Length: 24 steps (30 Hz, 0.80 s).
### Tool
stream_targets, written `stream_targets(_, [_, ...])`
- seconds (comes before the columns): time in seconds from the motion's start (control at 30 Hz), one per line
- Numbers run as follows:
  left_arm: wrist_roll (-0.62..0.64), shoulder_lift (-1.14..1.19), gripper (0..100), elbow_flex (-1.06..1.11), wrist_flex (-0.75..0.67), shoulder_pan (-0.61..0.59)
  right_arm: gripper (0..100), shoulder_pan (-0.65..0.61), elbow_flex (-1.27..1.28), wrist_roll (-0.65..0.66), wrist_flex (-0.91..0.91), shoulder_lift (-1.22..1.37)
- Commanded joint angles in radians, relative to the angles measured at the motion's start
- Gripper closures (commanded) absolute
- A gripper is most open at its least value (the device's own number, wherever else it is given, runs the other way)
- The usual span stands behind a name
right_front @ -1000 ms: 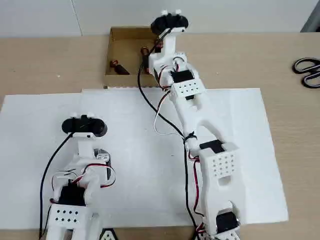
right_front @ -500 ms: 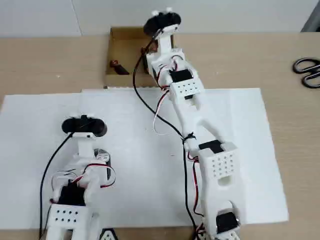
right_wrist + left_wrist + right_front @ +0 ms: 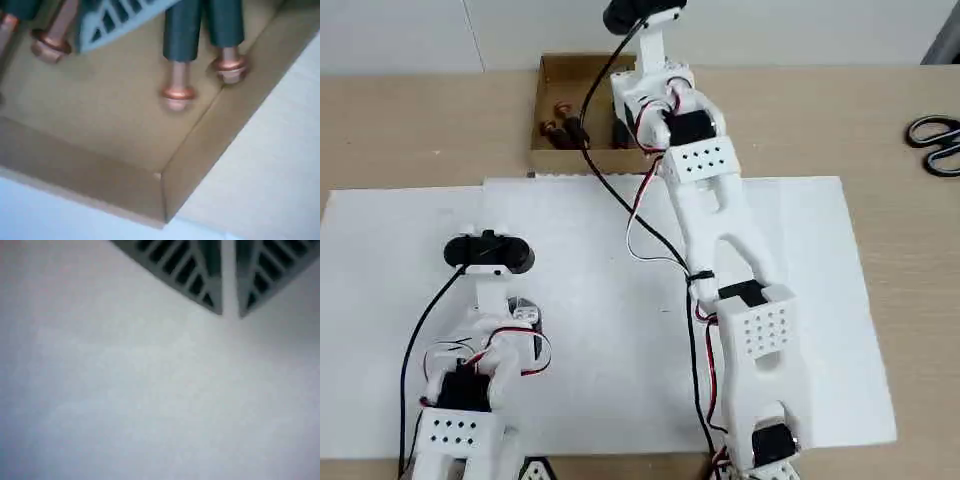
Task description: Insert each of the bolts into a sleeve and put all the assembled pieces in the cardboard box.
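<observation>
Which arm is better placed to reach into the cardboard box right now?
The right. The right arm stretches out over the cardboard box, its wrist view looking down on the assembled pieces inside. The left arm sits folded over the white sheet, short of the box.

I can read no lettering, number, label or sign from here: nothing legible on the cardboard box (image 3: 548, 70), on the white sheet (image 3: 580, 230), or on the scissors (image 3: 935, 145).
</observation>
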Motion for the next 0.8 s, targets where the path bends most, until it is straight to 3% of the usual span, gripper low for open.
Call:
stream_targets(0.0, [-0.005, -0.009, 99, -0.008, -0.012, 0.000, 99.5, 0.004, -0.109, 0.005, 0.091, -0.031])
stream_targets(0.33, [-0.005, -0.009, 99, -0.008, -0.012, 0.000, 99.5, 0.051, -0.436, -0.109, 0.467, -0.022])
stream_targets(0.57, [-0.005, -0.009, 99, -0.008, -0.012, 0.000, 99.5, 0.104, -0.557, -0.114, 0.684, -0.030])
stream_targets(0.7, [-0.005, -0.009, 99, -0.008, -0.012, 0.000, 99.5, 0.114, -0.687, -0.114, 0.906, -0.025])
stream_targets(0.77, [-0.005, -0.009, 99, -0.008, -0.012, 0.000, 99.5, 0.133, -0.723, -0.114, 0.917, -0.028])
